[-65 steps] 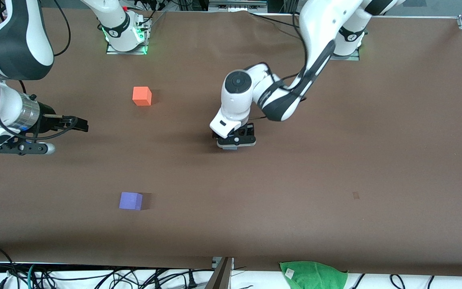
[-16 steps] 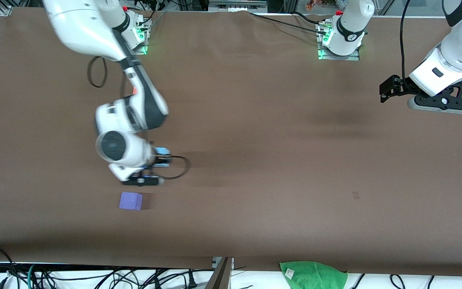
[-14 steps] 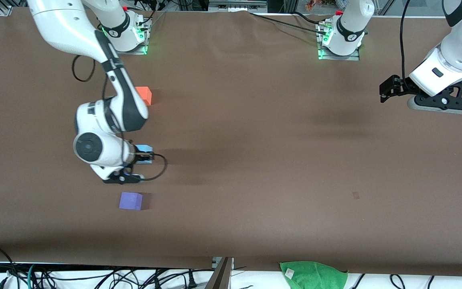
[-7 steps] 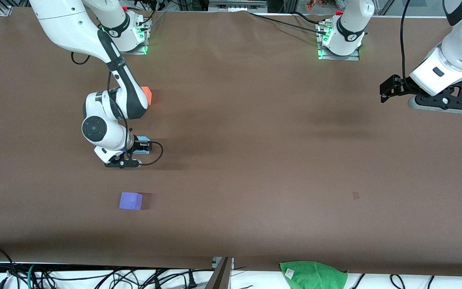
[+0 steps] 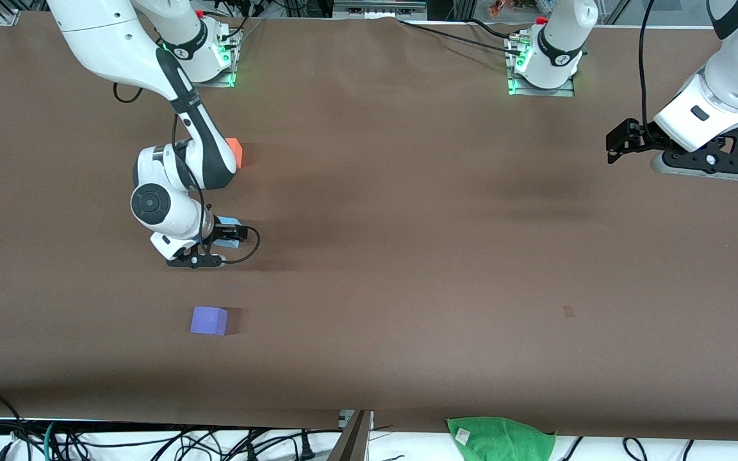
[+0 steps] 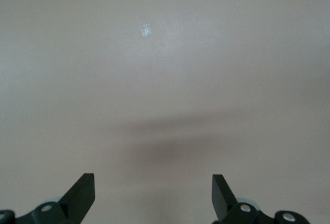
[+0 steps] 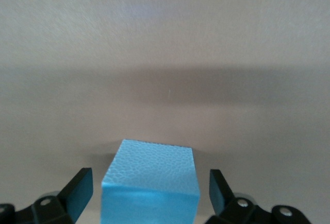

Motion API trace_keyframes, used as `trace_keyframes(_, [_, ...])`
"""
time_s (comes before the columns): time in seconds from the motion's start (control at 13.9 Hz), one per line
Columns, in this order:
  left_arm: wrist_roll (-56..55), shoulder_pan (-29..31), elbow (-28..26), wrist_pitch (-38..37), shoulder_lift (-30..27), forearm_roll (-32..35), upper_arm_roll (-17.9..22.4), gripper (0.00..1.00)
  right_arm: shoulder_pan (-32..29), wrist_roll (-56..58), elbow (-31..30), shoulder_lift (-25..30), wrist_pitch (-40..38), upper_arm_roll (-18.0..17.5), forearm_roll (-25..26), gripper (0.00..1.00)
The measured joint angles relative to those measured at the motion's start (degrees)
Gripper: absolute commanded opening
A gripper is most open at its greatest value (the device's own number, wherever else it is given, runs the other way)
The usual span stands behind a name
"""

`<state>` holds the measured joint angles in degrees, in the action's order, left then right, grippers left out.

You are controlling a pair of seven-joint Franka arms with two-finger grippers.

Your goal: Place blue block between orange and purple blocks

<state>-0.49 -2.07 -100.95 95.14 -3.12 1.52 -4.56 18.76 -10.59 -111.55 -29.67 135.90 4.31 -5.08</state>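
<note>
From my station I see the blue block (image 7: 149, 180) sitting on the brown desk (image 5: 407, 269), roughly midway between the orange block (image 5: 235, 151) and the purple block (image 5: 209, 320) — the orange one farther from the front camera, the purple one nearer. The orange cube is partly hidden by the right arm's forearm. The right end effector (image 5: 225, 235) is low over the blue block, and in the right wrist view its fingers (image 7: 77, 193) stand apart with a visible gap on each side of the cube, so I read them as spread and not gripping; the block seems to rest on the desk under its own weight.

The left end effector (image 6: 152, 198) waits over bare desk at the left arm's end, its fingers wide apart and holding nothing.

On handling, I judge the cube to be light and fairly stiff, with a pebbled matte skin that should give the pads decent friction — unlikely to slip, and not fragile. If I need to nudge its position, I would take it across two parallel side faces, low and centred, since an off-centre pinch could twist so light a cube. A green cloth (image 5: 500, 438) lies at the desk's near edge, well apart.
</note>
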Motion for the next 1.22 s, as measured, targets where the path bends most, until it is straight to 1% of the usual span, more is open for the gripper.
trace_keyframes(0.07, [-0.06,-0.03,0.01,-0.03,0.01,0.0,-0.01,1.0,0.17,-0.04,0.43,1.14,-0.64,-0.01,0.0,1.0])
trace_keyframes(0.14, [-0.11,-0.05,0.02,-0.06,0.03,0.0,-0.02,1.0,0.48,-0.76,1.57,2.79,-3.11,-0.01,0.01,1.0])
trace_keyframes(0.36, [-0.18,-0.07,0.04,-0.2,0.04,0.0,-0.02,1.0,1.13,-3.88,8.18,8.94,-16.28,-0.01,0.06,1.0])
trace_keyframes(0.5, [-0.2,-0.08,0.07,-0.24,0.05,0.0,-0.02,1.0,1.12,-4.19,10.95,13.99,-21.38,0.65,0.11,1.0])
trace_keyframes(0.57, [-0.2,-0.08,0.08,-0.25,0.05,0.0,-0.02,1.0,1.13,-4.1,11.7,16.56,-22.7,1.71,0.24,1.0])
trace_keyframes(0.72, [-0.21,-0.08,0.09,-0.3,0.06,0.0,-0.02,1.0,1.05,-0.38,13.74,20.62,-27.1,5.33,0.48,1.0])
trace_keyframes(0.79, [-0.21,-0.09,0.1,-0.32,0.06,0.0,-0.03,1.0,0.94,2.61,15.55,21.88,-31.56,7.27,0.47,1.0])
trace_keyframes(0.93, [-0.21,-0.1,0.11,-0.36,0.07,0.0,-0.03,1.0,0.82,5.39,19.88,23.32,-42.04,10.05,0.46,1.0])
trace_keyframes(1.01, [-0.21,-0.1,0.11,-0.38,0.07,0.0,-0.03,1.0,0.81,6.86,21.58,24.04,-45.55,10.93,0.46,1.0])
trace_keyframes(1.08, [-0.21,-0.1,0.12,-0.48,0.07,0.0,-0.04,1.0,0.81,7.96,22.61,25.0,-47.28,11.37,0.46,1.0])
trace_keyframes(1.22, [-0.24,-0.09,0.15,-0.9,0.07,0.0,-0.04,1.0,0.81,8.32,22.98,26.69,-48.07,11.31,0.36,1.0])
